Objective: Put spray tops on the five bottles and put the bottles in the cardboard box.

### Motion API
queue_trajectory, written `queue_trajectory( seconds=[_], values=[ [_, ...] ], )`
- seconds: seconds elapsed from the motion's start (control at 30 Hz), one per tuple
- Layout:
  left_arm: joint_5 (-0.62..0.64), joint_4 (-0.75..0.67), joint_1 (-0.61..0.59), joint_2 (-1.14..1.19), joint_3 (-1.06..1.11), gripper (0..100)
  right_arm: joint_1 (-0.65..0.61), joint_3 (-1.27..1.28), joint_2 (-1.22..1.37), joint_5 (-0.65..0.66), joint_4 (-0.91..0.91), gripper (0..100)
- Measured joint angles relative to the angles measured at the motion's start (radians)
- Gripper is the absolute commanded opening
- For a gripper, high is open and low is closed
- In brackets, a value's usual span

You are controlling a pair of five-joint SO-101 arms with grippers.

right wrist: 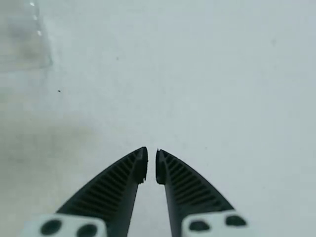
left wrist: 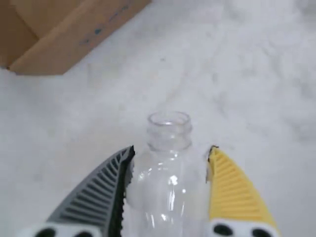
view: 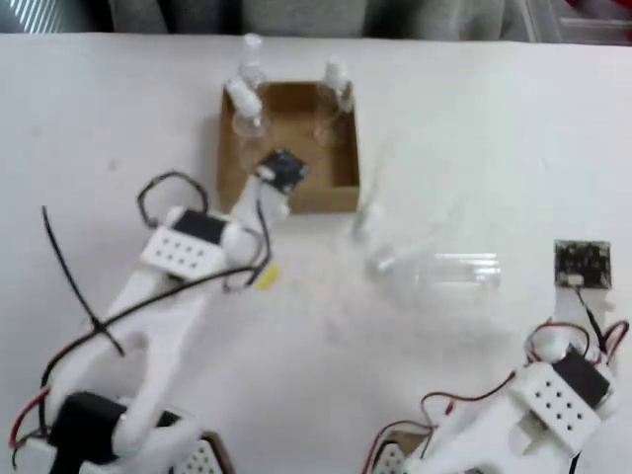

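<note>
Left wrist view — left gripper (left wrist: 171,151) clamps clear open-necked bottle (left wrist: 168,192); right gripper (right wrist: 151,161) closed, empty.

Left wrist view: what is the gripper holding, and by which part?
The left gripper holds a clear bottle with no top by its shoulder, just below the neck.

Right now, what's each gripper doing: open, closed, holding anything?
Left gripper: closed on a clear bottle, neck uncapped.
Right gripper: closed, holding nothing.
</note>
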Motion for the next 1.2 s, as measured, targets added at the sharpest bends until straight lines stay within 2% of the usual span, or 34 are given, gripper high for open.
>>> queue_trajectory(
  seconds=[0.23, 0.4, 0.53, 0.7, 0.83, 1.07, 1.13, 1.2],
  values=[
    [0.0, -0.115, -0.117, -0.143, 0.222, 11, -0.247, -0.161, 0.0, 0.0, 0.049, 2.1],
    [0.0, -0.158, -0.201, -0.212, 0.308, 11, -0.428, -0.324, 0.009, -0.04, 0.199, 2.1],
    [0.0, -0.175, -0.224, -0.256, 0.345, 11, -0.545, -0.496, 0.123, -0.117, 0.298, 2.1],
    [0.0, -0.196, -0.224, -0.296, 0.396, 11, -0.649, -0.744, 0.365, -0.124, 0.396, 2.2],
    [0.0, -0.198, -0.224, -0.311, 0.396, 11, -0.73, -0.882, 0.532, 0.035, 0.404, 2.2],
    [-0.06, -0.198, -0.229, -0.311, 0.396, 11, -0.838, -0.93, 0.718, 0.427, 0.404, 2.2],
    [-0.066, -0.198, -0.229, -0.311, 0.396, 11, -0.856, -0.93, 0.763, 0.503, 0.404, 2.2],
    [-0.068, -0.198, -0.229, -0.311, 0.396, 11, -0.879, -0.936, 0.807, 0.522, 0.394, 2.2]
  ],
)
